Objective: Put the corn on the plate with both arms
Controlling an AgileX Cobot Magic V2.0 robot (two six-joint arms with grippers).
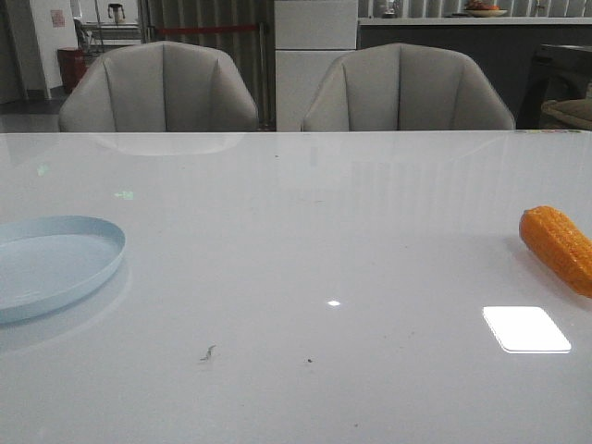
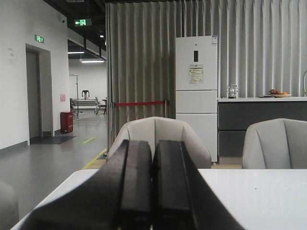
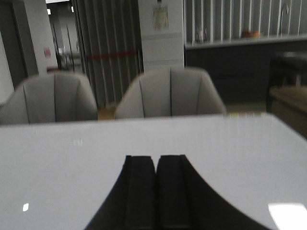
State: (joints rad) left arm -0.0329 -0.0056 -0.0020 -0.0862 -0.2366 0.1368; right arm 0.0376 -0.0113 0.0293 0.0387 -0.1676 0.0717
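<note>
Item: orange corn cob (image 1: 560, 246) lying on the white table (image 1: 305, 240), well apart from the pale blue plate (image 1: 51, 264); left gripper (image 2: 152, 189) and right gripper (image 3: 155, 191) pressed closed, empty; your hazard: the rounded cob may roll off-edge if nudged.

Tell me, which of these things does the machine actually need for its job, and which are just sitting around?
Needed for the job:
- corn, at the table's right edge
- plate, at the left edge, nothing on it
- left pincer and right pincer, both closed on nothing

Just around:
- two chairs behind the table
- fridge
</note>
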